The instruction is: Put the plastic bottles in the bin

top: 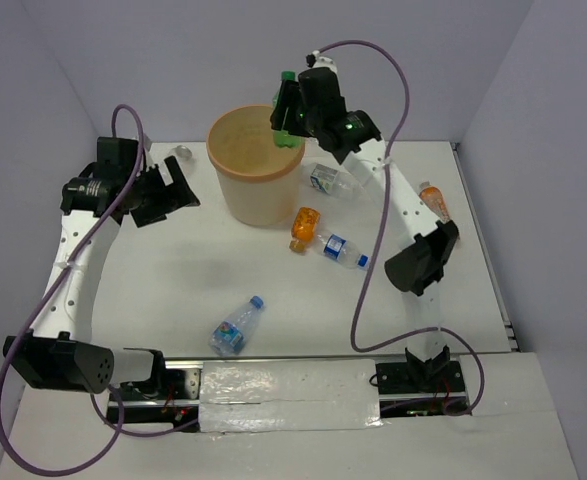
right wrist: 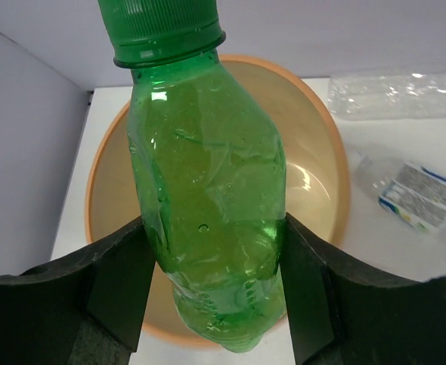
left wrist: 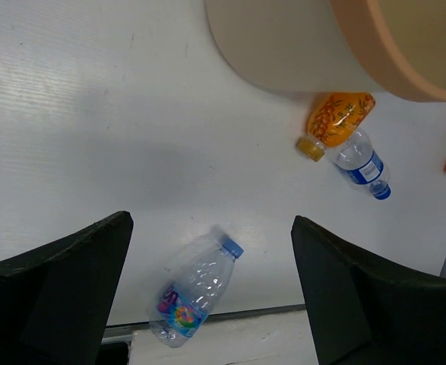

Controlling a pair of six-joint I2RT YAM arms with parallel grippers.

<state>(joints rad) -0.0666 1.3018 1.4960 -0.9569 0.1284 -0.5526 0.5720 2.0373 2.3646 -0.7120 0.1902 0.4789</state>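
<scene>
In front of the bin, near the counter's front edge, a blue-capped bottle lies alone with open room around it. Nearer the bin, an orange bottle and a clear one lie just beside each other. Left of the bin, our left claw hangs wide and holds nothing. Right of the bin, a labelled bottle waits. Above the bin's right rim, our right claw clamps the green bottle. We see none inside, so we judge most of the work is left.

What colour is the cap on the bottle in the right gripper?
Green, matching the bottle; right wrist view shows it best.
</scene>
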